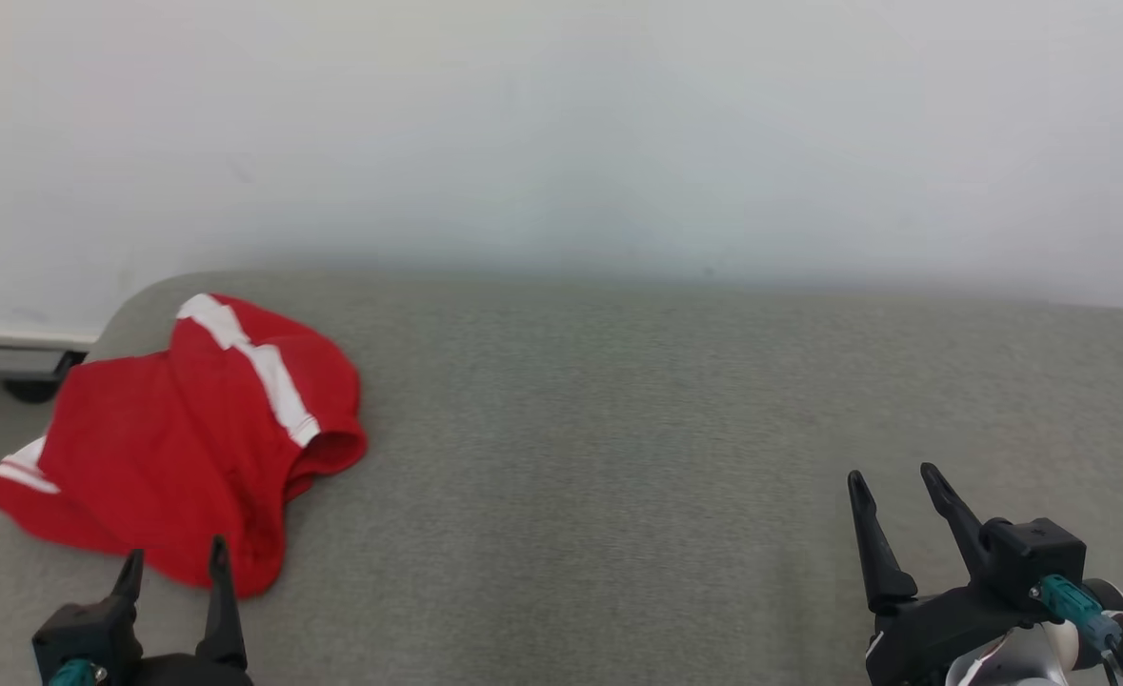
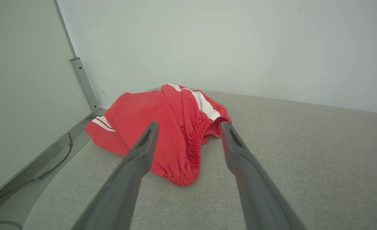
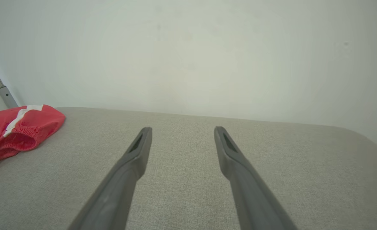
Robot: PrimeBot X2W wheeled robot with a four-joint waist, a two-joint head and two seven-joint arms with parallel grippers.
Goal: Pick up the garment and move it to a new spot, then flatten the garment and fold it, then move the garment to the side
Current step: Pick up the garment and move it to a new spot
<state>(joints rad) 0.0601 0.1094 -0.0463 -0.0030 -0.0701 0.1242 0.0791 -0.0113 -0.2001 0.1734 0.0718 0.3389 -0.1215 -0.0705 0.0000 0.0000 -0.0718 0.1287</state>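
You've got red shorts [image 2: 137, 111]: soft matt cloth w/ gathered elastic hem. Cushion [image 1: 618, 429] under them: coarse grey weave, matt. Right gripper [image 3: 182, 128] fingers [image 3: 236, 172]: smooth matt plastic.

Light bright, even and diffuse; its direction cannot be told. Head view slightly hazy: wall [image 1: 561, 124] washed pale, and the far edge of the grey cushion [image 1: 618, 429] smears into it. Thin soft shadow along the right rim of the red garment [image 1: 190, 429]. Wrist views crisper; cushion weave resolves mid-frame. Left gripper [image 2: 190, 125]: fingers [image 2: 134, 172] blurred near the lens, sharper toward the tips. Wide-angle bend at the edges — metal post [image 2: 82, 83] at far left leans.
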